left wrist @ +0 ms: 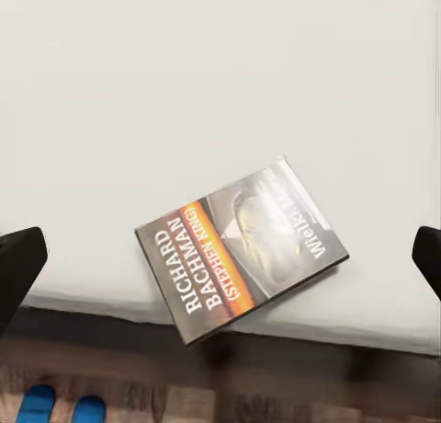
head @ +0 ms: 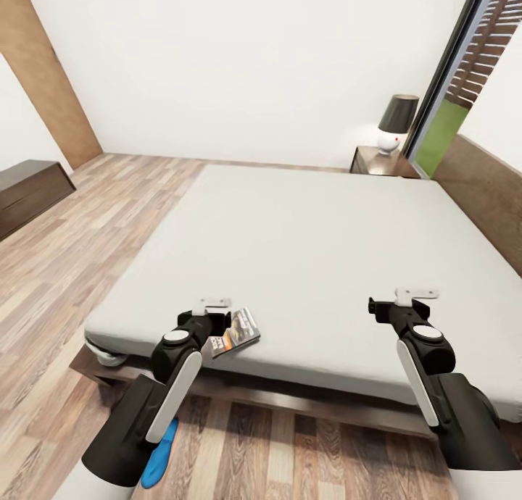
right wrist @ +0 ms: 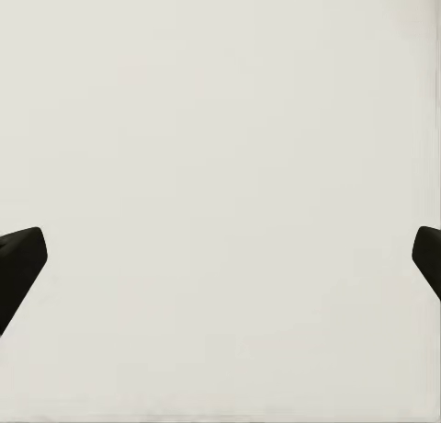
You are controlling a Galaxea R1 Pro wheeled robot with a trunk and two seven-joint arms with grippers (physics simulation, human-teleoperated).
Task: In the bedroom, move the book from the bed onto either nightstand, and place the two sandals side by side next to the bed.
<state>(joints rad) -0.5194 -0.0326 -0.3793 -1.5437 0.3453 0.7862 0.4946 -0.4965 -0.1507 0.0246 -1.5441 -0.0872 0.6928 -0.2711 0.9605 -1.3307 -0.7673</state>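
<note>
Hovering over the near left edge of the bed (head: pixel 304 239), the left hand (left wrist: pixel 220 257) has its two dark fingers (left wrist: pixel 18 262) spread wide apart, with nothing between them but the book (left wrist: pixel 241 246) lying flat on the light-grey mattress below. The book rests askew at the very edge of the mattress, one corner reaching out past it over the dark wooden frame; its cover reads "Richard Bachman (Stephen King)" on grey and orange bands. In the head view the book (head: pixel 239 330) sits just right of the left hand (head: pixel 215 313), partly hidden by the arm. Beneath the mattress edge, on the pale plank floor (head: pixel 87 253), two bright-blue shapes (left wrist: pixel 62 409) show, and a blue sandal (head: pixel 159 453) lies on the floor by the near side of the bed, partly covered by the left arm. The right hand (right wrist: pixel 220 257) hangs over bare mattress at the near right, its fingers also held wide apart and empty; in the head view it (head: pixel 406 301) is well apart from the book. At the far right corner of the bed stands the nightstand (head: pixel 380 163), bearing a dark-shaded lamp (head: pixel 396 123), beside a tall dark-framed window (head: pixel 471 65).
</note>
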